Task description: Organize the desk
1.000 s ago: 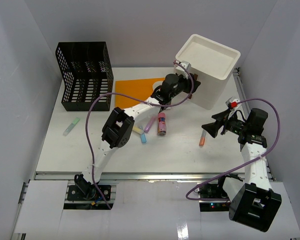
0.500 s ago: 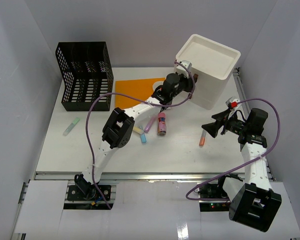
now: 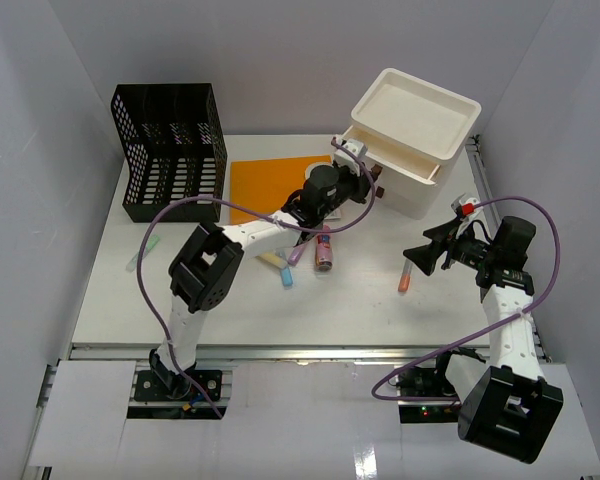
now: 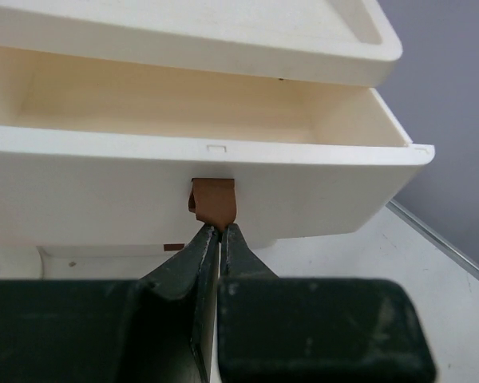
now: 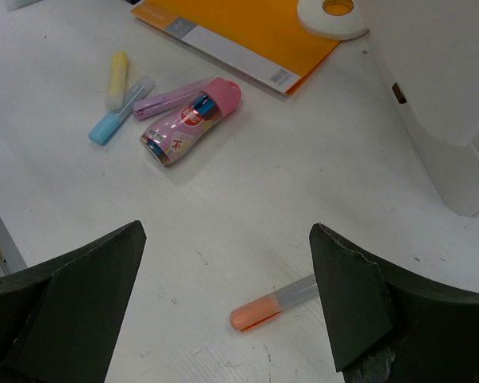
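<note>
Up at the far right of the large flat white rectangular counter [image 3: 180, 290], the left claw [image 4: 221, 231] is pinched shut on the small brown tab [image 4: 214, 203] at the front of the top drawer [image 4: 319, 179] of the white plastic drawer box [image 3: 420, 110]; that drawer stands partly out. The right claw [image 5: 223, 239] hangs above the counter's right side, spread wide and gripping nothing, with an orange-capped highlighter pen [image 5: 271, 305] lying on the surface directly beneath it.
</note>
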